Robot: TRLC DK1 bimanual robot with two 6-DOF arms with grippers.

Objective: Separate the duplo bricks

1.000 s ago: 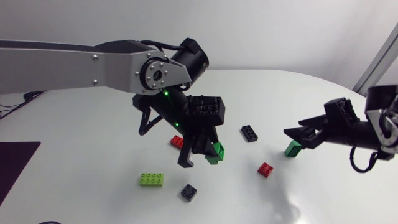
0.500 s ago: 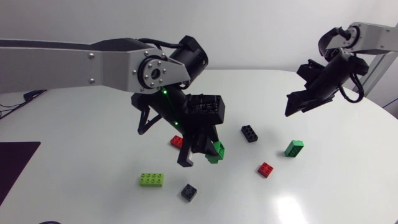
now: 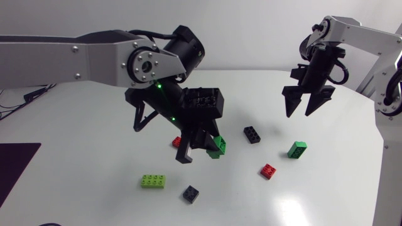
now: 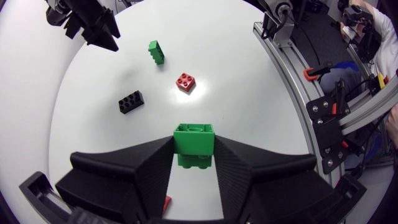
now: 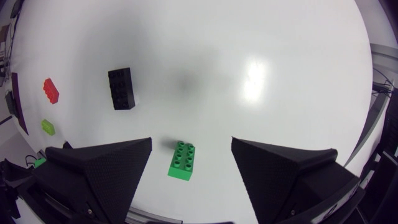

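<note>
White table (image 3: 94,188) stretching across head view, glossy top curving away toward 1 o'clock. Dark purple mat (image 3: 16,172) lying flat at table's 8 o'clock edge, running out of view; same mat (image 5: 17,102) showing as thin strip in right wrist view. Bright light patch (image 3: 290,210) glaring off tabletop at 5 o'clock, soft grey shadows falling near centre.

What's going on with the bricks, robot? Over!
Left gripper shut on a green brick, held off the table. Right gripper open, above a second green brick. Nothing blocking either.
</note>
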